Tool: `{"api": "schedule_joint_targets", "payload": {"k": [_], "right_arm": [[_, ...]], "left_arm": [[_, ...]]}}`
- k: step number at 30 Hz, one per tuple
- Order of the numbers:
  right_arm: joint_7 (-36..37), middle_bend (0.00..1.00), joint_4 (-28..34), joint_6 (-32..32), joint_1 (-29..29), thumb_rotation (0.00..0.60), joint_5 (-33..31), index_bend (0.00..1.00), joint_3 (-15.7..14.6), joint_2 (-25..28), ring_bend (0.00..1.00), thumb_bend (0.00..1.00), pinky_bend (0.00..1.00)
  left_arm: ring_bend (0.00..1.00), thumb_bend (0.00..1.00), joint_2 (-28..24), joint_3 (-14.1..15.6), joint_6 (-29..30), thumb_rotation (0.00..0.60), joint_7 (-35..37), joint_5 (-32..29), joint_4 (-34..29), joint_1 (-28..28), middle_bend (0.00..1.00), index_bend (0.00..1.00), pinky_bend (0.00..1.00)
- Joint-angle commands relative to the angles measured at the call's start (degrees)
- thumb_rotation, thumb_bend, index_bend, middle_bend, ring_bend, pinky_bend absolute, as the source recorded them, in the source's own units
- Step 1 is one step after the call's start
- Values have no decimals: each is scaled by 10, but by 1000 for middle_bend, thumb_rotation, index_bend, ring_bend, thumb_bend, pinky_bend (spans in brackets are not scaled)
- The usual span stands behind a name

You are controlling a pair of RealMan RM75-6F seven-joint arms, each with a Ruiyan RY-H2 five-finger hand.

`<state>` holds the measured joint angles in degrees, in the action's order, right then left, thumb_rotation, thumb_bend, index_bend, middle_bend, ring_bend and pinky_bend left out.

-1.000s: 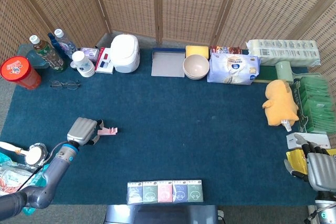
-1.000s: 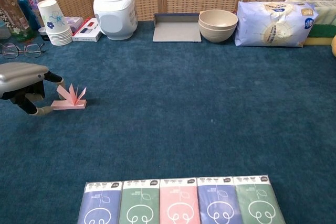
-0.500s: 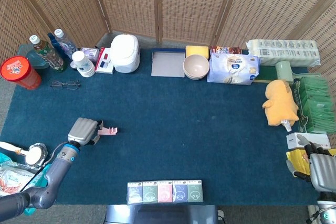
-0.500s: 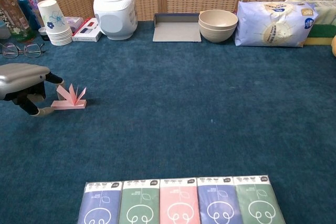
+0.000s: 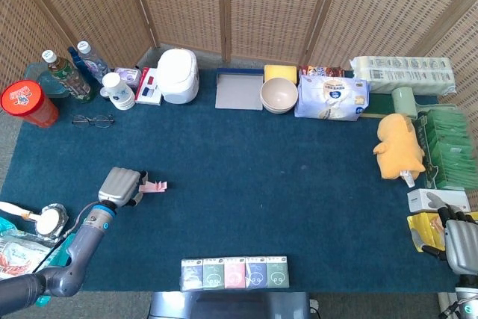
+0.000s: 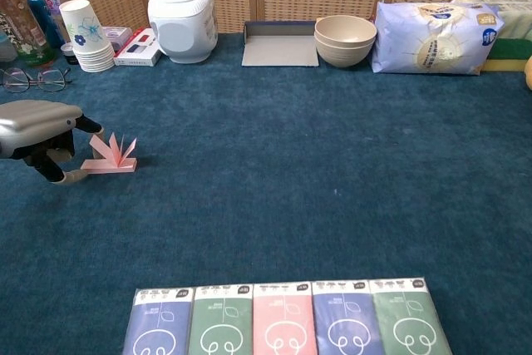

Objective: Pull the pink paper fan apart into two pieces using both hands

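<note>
Fan (image 6: 109, 156) flat on desk (image 5: 284, 184), far left, whole. Left robot hand (image 6: 35, 126) at its end, fingers curled, grip unclear; barely shifted. Right robot hand (image 5: 459, 238) has drawn back to right edge, fingers apart, empty. Pull not begun.

Matt, napped blue cloth over tabletop (image 6: 332, 164). Creased pink paper for fan (image 6: 110, 155). Smooth silvery shell on left hand (image 6: 33, 118). Glossy white plastic cooker (image 6: 183, 7). Woven cane screen (image 5: 224, 5) behind.
</note>
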<state>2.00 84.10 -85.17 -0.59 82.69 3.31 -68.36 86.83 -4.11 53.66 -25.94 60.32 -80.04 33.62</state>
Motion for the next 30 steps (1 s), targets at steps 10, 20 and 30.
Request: {"api": "schedule_joint_targets", "payload": {"k": [10,20,30], "right_arm": [[15,337,-11,-3,4,447,3,154,-1,-4,287,333,389],[26,338,-17,-5,7,448,6,154,-2,-7,287,333,389],[33,340,-21,-9,8,446,9,154,0,-9,287,333,393]], "left_arm": [[1000,344,5,4,26,600,-37,-10,-9,1,1000,538,1000],[1000,366,-4,12,36,600,-38,5,-14,-3,1000,607,1000],[1000,374,-10,11,37,600,-36,14,-15,-1,1000,615,1000]]}}
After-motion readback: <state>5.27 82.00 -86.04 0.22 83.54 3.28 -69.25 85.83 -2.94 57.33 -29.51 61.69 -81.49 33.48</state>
